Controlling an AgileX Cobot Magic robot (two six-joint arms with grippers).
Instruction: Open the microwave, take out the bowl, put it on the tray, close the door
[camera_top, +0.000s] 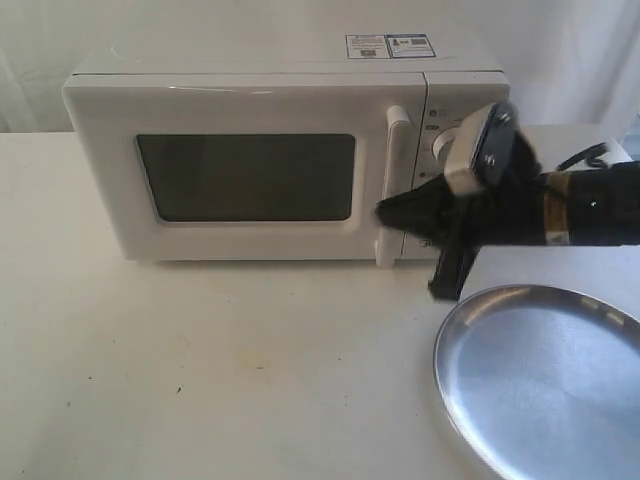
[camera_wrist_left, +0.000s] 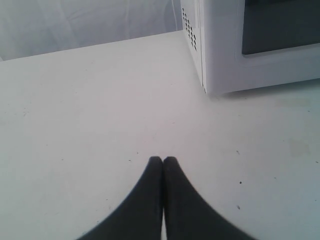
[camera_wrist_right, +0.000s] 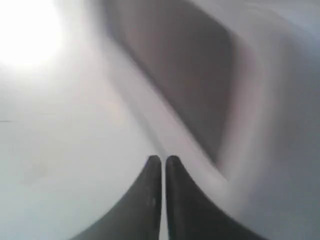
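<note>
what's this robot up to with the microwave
It looks set to open the microwave. The right gripper, fingers together, sits at the lower part of the handle on the door, which is closed. No bowl is in sight, and the visible part of the silver tray holds nothing. The left gripper is shut and waits over the table, off the microwave's other front corner.

Upper centre: microwave (camera_top: 280, 75) casing smooth, white, faint sheen, plastic or painted, cannot tell. Its window (camera_top: 247, 177) dark, glossy. Lower right: tray (camera_top: 545, 385) bare silver metal, shiny, softly reflective. Foreground: table (camera_top: 200, 370) white, matt, faintly stained. Top: backdrop (camera_top: 60, 40) white cloth, folds. Both left gripper (camera_wrist_left: 163, 161) and right gripper (camera_wrist_right: 163, 160) black, matt, smooth.
</note>
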